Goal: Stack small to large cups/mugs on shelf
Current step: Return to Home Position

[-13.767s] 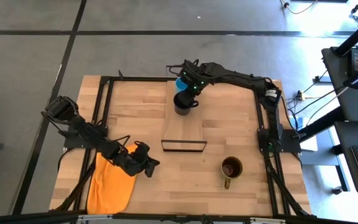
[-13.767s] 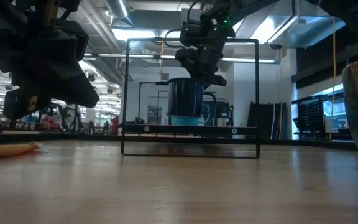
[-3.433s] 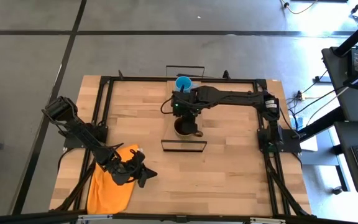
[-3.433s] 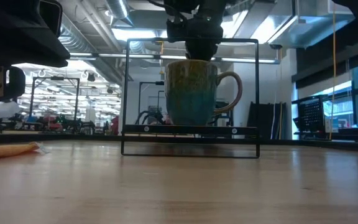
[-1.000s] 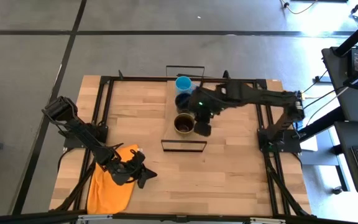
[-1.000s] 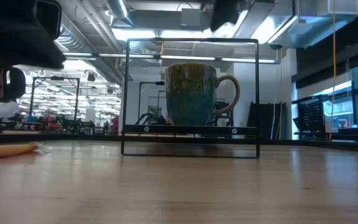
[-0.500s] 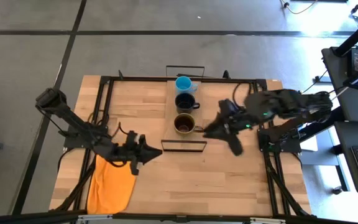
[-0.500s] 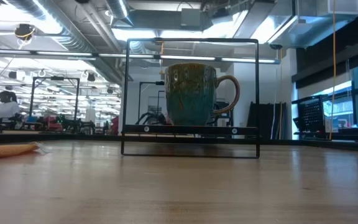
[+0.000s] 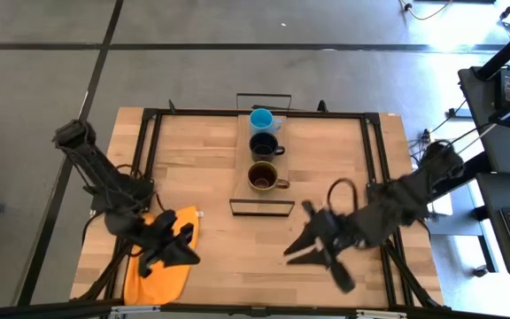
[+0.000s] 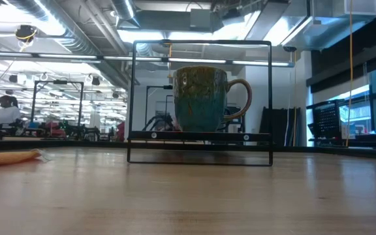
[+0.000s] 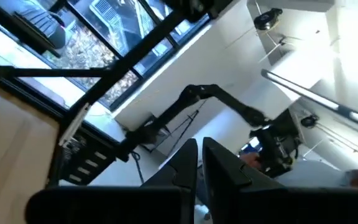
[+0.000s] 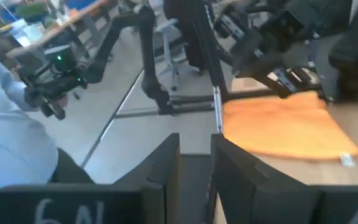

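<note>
Three cups stand in a row on the light-wood shelf [image 9: 262, 197]. The light-blue cup [image 9: 260, 119] is at its far end, the black cup [image 9: 264, 146] in the middle and the olive-yellow cup [image 9: 261, 176] nearest. In the low view the olive-yellow cup [image 10: 204, 98] rests by its base on the shelf [image 10: 199, 136] and hides the other two. My right gripper [image 9: 297, 248] hovers near the table's near edge, right of the shelf; its fingers are a little apart [image 12: 196, 162] and empty. My left gripper [image 9: 175, 251] is over the orange cloth, shut [image 11: 201, 163].
An orange cloth [image 9: 153, 270] lies at the near left of the table and also shows in the right wrist view [image 12: 278, 130]. A black wire frame [image 10: 136, 98] rises at the shelf's near end. A person's light sleeve [image 12: 11, 124] shows beyond the table.
My right gripper has drawn away from the olive-yellow cup, first toward the table's right edge, then toward its near edge. My left gripper swung toward the shelf's near end and went back over the orange cloth. The black and olive-yellow cups have been set on the shelf; the light-blue cup has stayed put.
</note>
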`<move>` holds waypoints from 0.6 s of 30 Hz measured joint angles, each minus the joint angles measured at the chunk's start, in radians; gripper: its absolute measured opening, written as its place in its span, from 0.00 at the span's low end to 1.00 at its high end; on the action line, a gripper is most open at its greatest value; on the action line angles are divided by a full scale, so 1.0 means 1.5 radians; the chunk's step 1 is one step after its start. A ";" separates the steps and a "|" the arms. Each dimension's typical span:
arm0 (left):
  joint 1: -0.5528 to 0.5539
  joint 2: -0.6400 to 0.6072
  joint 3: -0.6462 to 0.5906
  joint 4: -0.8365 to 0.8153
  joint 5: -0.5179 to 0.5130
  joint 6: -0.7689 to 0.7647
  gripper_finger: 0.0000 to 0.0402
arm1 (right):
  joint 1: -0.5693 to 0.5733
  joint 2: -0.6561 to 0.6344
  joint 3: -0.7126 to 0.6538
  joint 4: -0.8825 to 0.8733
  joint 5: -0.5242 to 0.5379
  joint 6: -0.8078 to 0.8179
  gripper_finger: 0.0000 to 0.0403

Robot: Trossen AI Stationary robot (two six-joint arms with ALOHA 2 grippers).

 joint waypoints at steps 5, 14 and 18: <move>-0.044 -0.006 0.000 0.057 0.033 0.184 0.05 | -0.027 0.036 -0.085 0.221 -0.140 -0.086 0.23; 0.257 -0.068 0.000 0.011 0.554 0.278 0.05 | -0.211 0.035 -0.348 0.583 -0.492 -0.014 0.23; 0.440 -0.084 0.000 -0.076 0.714 0.240 0.05 | -0.304 -0.009 -0.414 0.590 -0.573 0.010 0.23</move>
